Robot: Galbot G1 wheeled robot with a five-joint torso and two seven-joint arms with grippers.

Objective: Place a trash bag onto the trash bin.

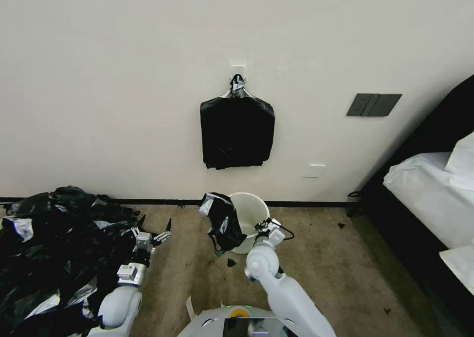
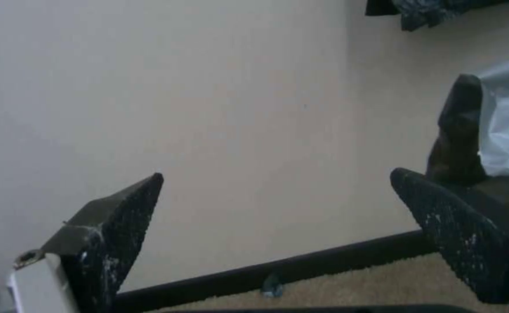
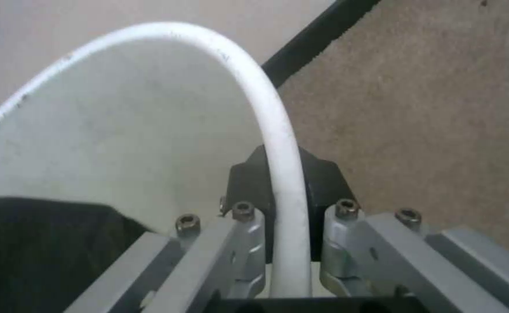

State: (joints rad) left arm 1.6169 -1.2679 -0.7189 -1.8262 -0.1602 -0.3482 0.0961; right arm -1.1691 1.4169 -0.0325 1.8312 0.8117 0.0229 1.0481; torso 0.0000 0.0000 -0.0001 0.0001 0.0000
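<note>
A thin black trash bag (image 1: pixel 223 222) hangs draped over one side of the rim of a small white trash bin (image 1: pixel 253 209), which stands on the carpet (image 1: pixel 321 268) close to the wall (image 1: pixel 123 80). On the bin's opposite side, the right gripper (image 3: pixel 286 191) pinches the rolled rim, one dark finger inside and one outside. The left gripper (image 1: pixel 155 232) hovers well away from the bag, its fingers (image 2: pixel 124 217) spread wide and empty, beside a pile of black bags (image 1: pixel 54 248).
</note>
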